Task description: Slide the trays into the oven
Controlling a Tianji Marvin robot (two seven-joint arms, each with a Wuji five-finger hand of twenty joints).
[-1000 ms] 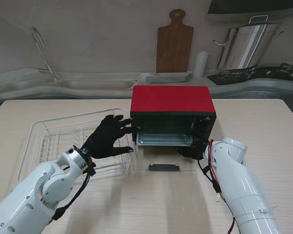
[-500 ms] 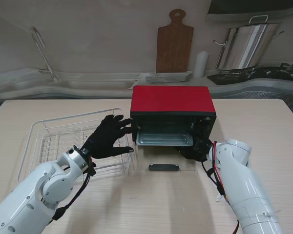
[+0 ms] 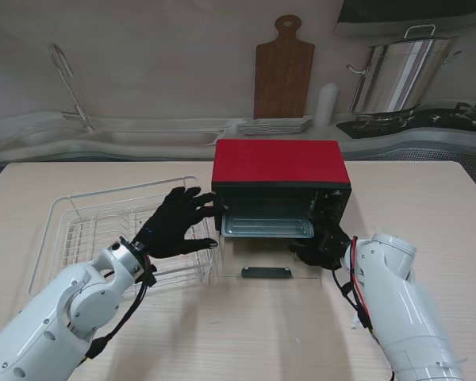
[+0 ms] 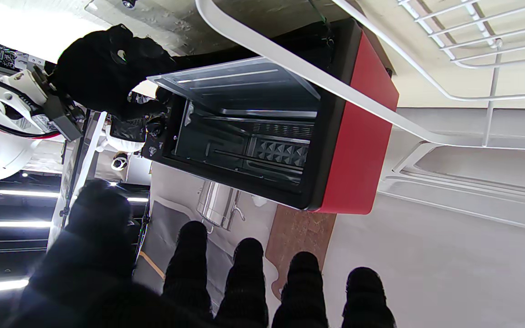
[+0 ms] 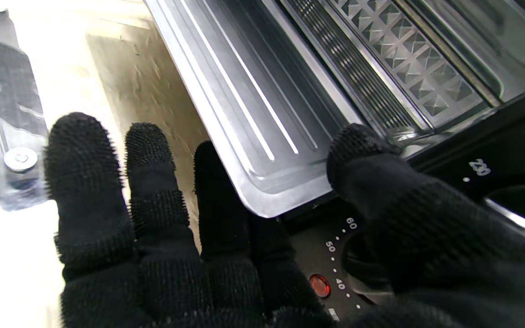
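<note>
Red oven (image 3: 281, 163) sits mid-bench (image 3: 222, 333), glass door (image 3: 266, 266) dropped flat toward me; metal tray (image 3: 267, 228) partly in the oven mouth, front edge sticking out over the door; right hand (image 3: 317, 248) at tray's right front corner, thumb (image 5: 358, 146) on the rim, other fingers (image 5: 153, 164) under the tray edge, not grasping the tray; left hand (image 3: 174, 225) released, fingers spread, over wire dish rack (image 3: 71, 230) just beside oven's left side, holding nothing.
</note>
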